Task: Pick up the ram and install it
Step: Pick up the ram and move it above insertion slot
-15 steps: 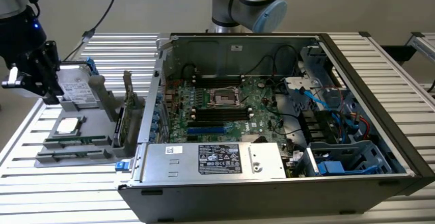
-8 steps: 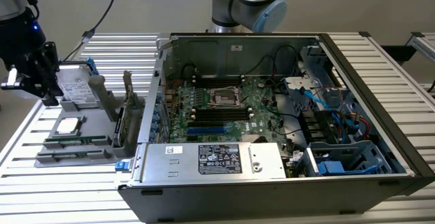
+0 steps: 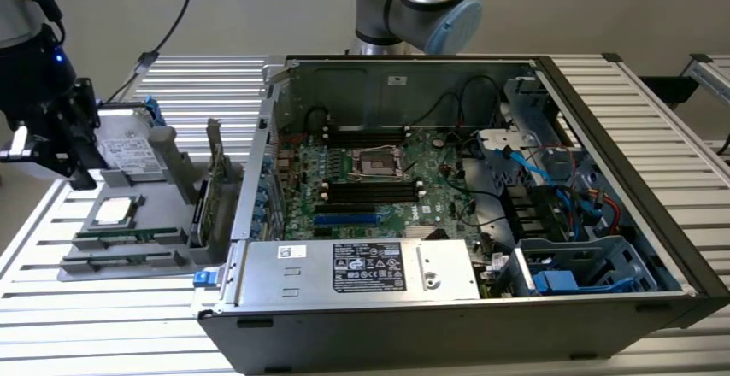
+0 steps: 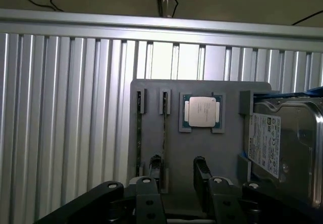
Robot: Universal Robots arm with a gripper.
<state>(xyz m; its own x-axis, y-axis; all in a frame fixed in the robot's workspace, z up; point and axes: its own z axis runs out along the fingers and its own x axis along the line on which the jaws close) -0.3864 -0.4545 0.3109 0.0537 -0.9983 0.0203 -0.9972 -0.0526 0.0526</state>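
- The gripper (image 4: 178,166) hung low over a grey fixture (image 4: 227,148), its two black fingers (image 4: 203,169) spread well apart and gripping nothing.
- The ram (image 4: 164,125) stood on edge in a narrow slot of that fixture. In the wrist view its thin green edge ran between the two fingers, close beside one of them; whether that finger touched it could not be told.
- A second narrow slot (image 4: 139,128) ran parallel just beside the first, with a dark line along it; whether it held another stick could not be told.
- A processor chip (image 4: 203,112) with a silver lid lay flat in a square recess, on the far side of the ram from the second slot.
- A hard drive (image 4: 287,143) with a white label sat at the fixture's edge beyond the chip.
- The fixture rested on a slatted aluminium table (image 4: 65,108).
- In the exterior view an upright card (image 3: 212,179) stood at the side of the fixture nearest an open computer case (image 3: 456,333).
- Inside the case lay the motherboard (image 3: 428,184) with long black memory slots (image 3: 367,190), and a power supply (image 3: 273,269) sat along the near wall.
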